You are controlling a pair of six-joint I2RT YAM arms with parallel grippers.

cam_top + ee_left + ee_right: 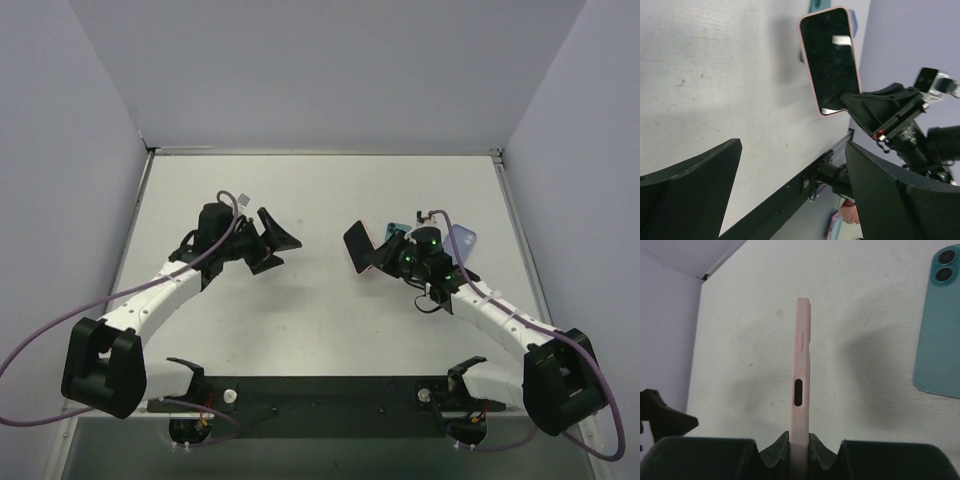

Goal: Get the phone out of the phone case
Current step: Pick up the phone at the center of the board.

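Observation:
A phone with a dark screen sits in a pink case. My right gripper is shut on the case's lower end and holds it above the table, edge-on in the right wrist view. In the top view the cased phone is tilted up, just left of the right gripper. My left gripper is open and empty, a short way left of the phone with its jaws turned toward it. In the left wrist view the left gripper has its jaws wide apart and the phone's screen faces it.
A teal phone lies face down on the table right of the held case, and also shows in the top view. A lavender flat item lies behind the right arm. A black rail runs along the near edge.

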